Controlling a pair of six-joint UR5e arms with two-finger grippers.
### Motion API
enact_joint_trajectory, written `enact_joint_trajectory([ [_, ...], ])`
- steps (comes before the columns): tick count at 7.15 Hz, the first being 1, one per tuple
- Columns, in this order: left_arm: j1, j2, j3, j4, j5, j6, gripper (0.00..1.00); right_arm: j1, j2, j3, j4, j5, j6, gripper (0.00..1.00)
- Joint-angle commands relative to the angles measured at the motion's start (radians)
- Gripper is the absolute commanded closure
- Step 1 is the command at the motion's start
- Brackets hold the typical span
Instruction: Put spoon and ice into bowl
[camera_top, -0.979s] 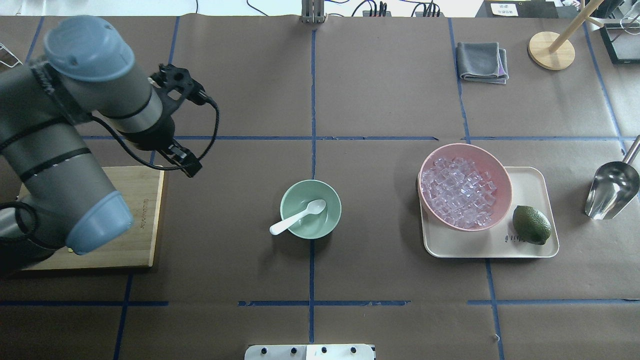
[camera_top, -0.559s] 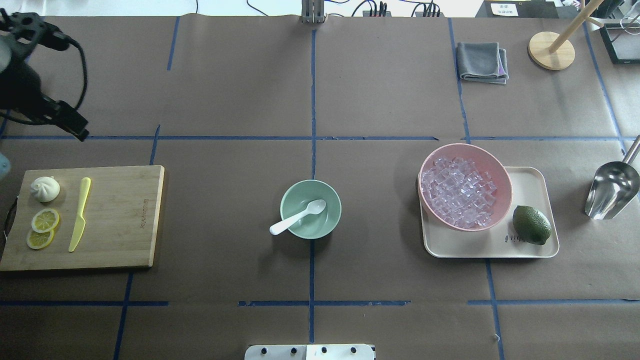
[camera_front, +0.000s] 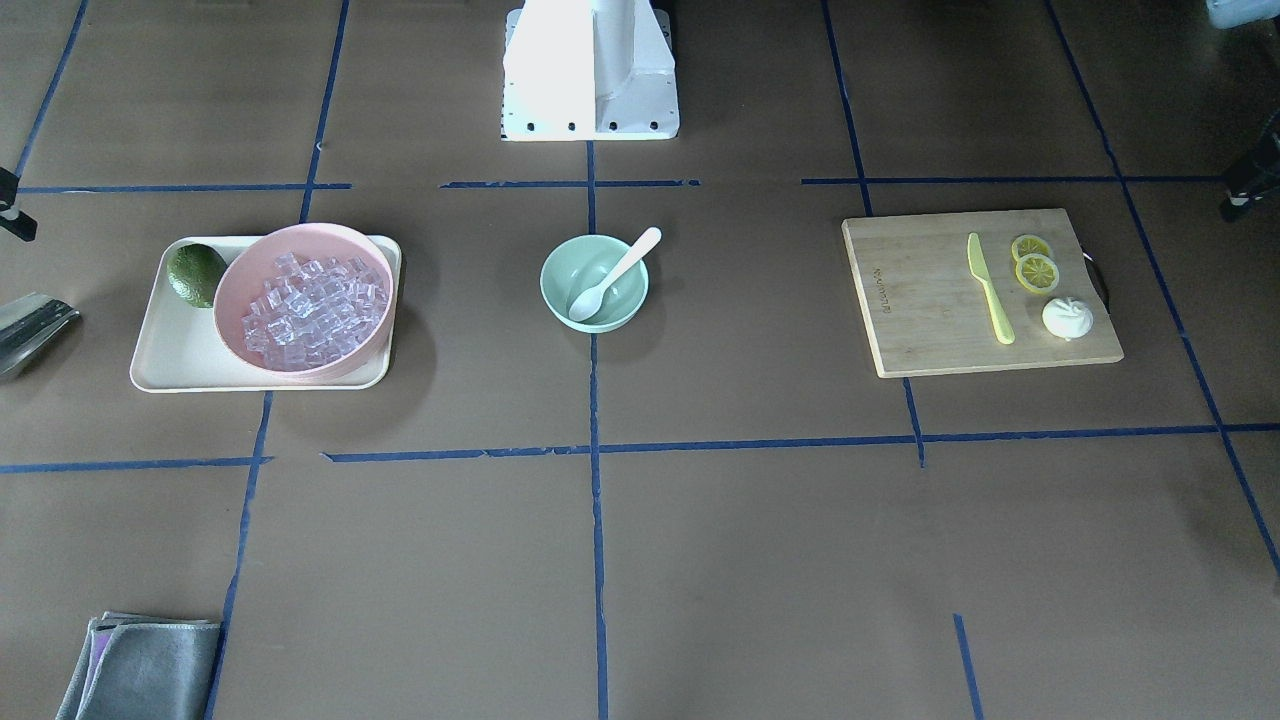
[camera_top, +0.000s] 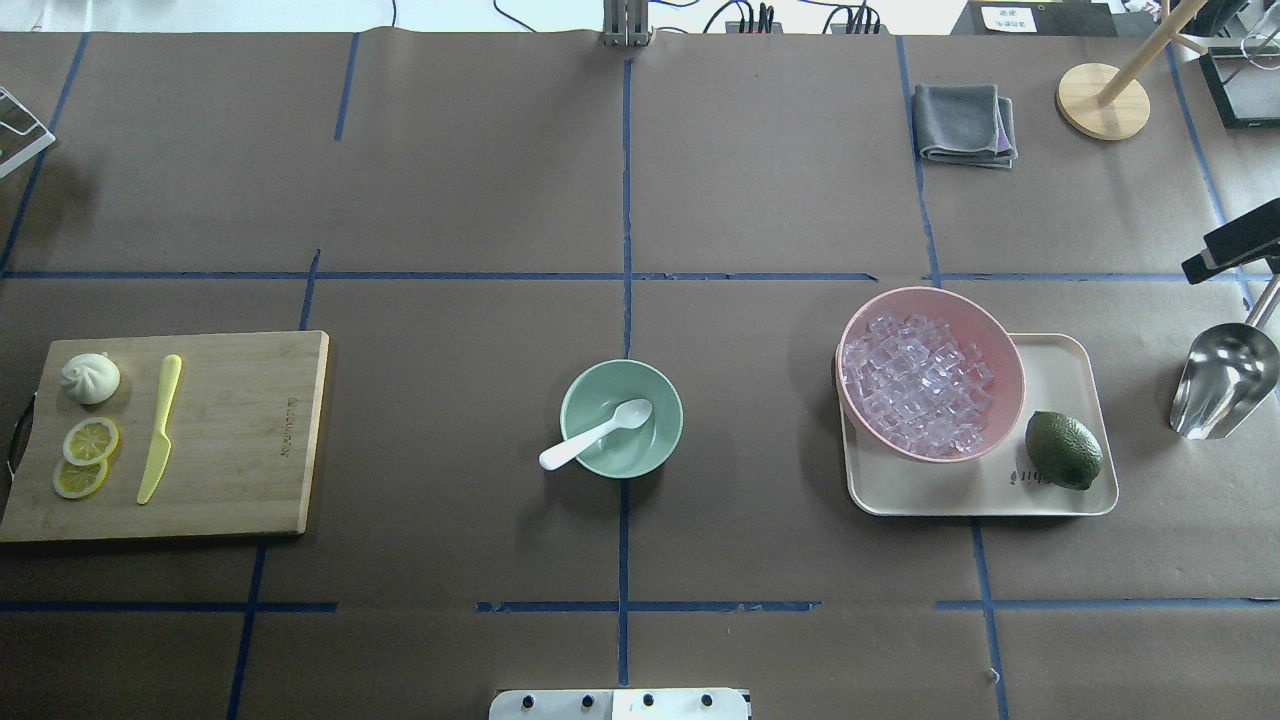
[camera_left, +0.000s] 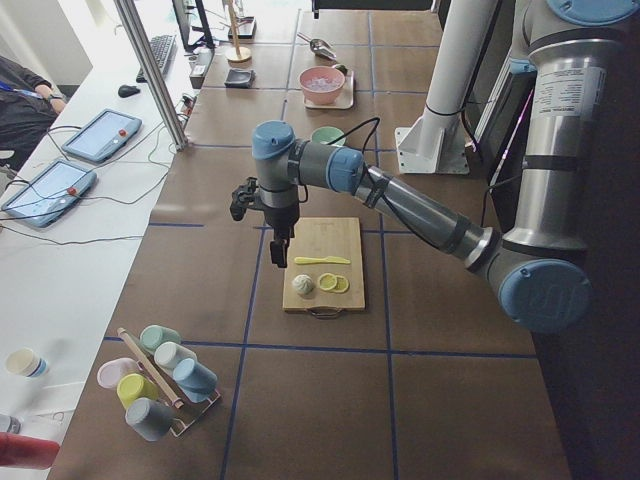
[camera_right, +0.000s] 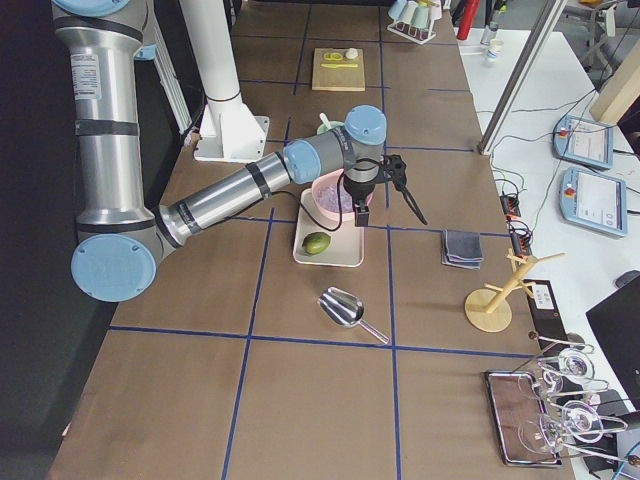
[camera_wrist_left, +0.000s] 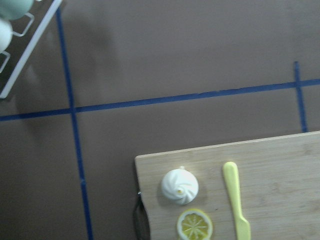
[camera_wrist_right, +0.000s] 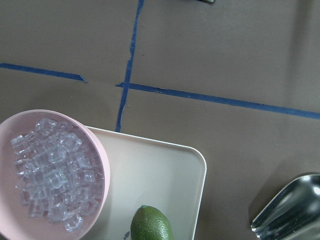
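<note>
Now | spoon (camera_top: 600, 432) lies in bowl (camera_top: 655, 442) | ice (camera_top: 920, 385) in pink bowl (camera_top: 990, 335) | left claw (camera_left: 277, 250), right claw (camera_top: 1232, 252) seemingly empty, open-or-closed unclear

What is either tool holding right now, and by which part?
Nothing visible: the spoon lies loose in the green bowl, the ice sits in the pink bowl, and the left tool and right tool hang clear of them.

Mint-green bowl (camera_top: 615, 385); white spoon (camera_top: 598, 432); clear ice (camera_top: 915, 385).
</note>
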Motion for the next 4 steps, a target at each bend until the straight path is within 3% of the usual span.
enact_joint_trajectory([
  [1,-0.121,0.058,0.044,0.001,-0.005,0.225,0.00,-0.110,0.070,0.001,-0.002,-0.091,0.110,0.00],
  [3,-0.198,0.087,0.101,-0.004,-0.197,0.296,0.00,-0.258,0.149,-0.001,-0.002,-0.197,0.286,0.00],
  [4,-0.199,0.089,0.102,-0.010,-0.209,0.315,0.00,-0.347,0.178,-0.005,0.001,-0.266,0.369,0.00],
])
